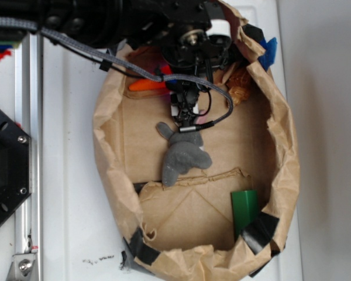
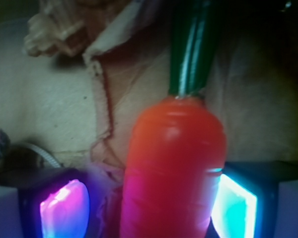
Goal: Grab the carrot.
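A: Start with what sits closest to the wrist camera. What is hard to read there?

B: The carrot (image 2: pixel 171 168) fills the foreground, orange and glossy, its lower end cut off by the bottom edge, so the tip is out of sight. Its dark green stem (image 2: pixel 189 47) runs up and away into shadow. Both fingers are cropped too: only the glowing pads (image 2: pixel 64 208) show, pink on one side, cyan on the other.

A: And the gripper (image 2: pixel 149 208) itself?

B: Partly open, with the carrot standing between the two pads. The cyan pad meets the carrot's side, or looks to. On the pink side there is a dim strip between pad and carrot, so I cannot tell whether it is truly clamped.

A: Farther back in that view?

B: Torn brown paper, the inner wall of the bag (image 2: pixel 49 114), and at the top left a ridged tan seashell (image 2: pixel 52 27), blurred.

A: What does the exterior view add?

B: The whole layout. The paper bag (image 1: pixel 284 146) lies open on a white table (image 1: pixel 70 175). The arm's black body covers the bag's far end, so the gripper (image 1: pixel 183 108) is mostly masked and only a sliver of carrot (image 1: pixel 146 85) shows at its left, near the bag's upper wall. A grey plush bunny (image 1: pixel 184 155) lies just below the fingers in the middle of the bag. A green block (image 1: pixel 244 209) leans in the lower right corner, well apart from the carrot. The seashell (image 1: pixel 240 85) sits to the right of the gripper.

A: Anything only the wrist shows?

B: The pads, and the stem.
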Controlling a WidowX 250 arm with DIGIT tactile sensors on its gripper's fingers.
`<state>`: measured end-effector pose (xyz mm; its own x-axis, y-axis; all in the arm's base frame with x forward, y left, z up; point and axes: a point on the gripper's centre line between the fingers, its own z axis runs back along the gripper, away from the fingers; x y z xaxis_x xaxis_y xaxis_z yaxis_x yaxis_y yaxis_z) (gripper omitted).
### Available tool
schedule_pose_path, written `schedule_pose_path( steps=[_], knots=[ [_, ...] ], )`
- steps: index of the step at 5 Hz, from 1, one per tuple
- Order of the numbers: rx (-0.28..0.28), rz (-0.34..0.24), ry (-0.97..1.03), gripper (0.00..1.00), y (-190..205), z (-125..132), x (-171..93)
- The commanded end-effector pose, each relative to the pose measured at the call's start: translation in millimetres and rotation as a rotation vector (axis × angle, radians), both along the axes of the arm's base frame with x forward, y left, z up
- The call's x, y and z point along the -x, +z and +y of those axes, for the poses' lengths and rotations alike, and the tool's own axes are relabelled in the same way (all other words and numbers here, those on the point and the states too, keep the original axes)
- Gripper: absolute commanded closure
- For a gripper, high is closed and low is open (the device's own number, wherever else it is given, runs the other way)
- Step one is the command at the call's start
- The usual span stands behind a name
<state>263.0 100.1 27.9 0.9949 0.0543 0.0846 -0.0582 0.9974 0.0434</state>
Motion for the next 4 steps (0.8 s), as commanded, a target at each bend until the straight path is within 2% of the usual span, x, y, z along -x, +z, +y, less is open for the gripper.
schedule_pose_path(
  steps=[1, 2, 3, 4],
  knots=[
    [-0.006, -0.054, -0.002, 1.00, 7.6, 0.5, 2.8],
    [-0.013, -0.053, -0.004, 1.00, 9.0, -0.2, 3.2],
    [-0.020, -0.059, -0.005, 1.00, 30.6, -2.6, 3.1],
    [-0.009, -0.131, -0.019, 1.00, 79.6, -17.9, 3.1]
  ],
)
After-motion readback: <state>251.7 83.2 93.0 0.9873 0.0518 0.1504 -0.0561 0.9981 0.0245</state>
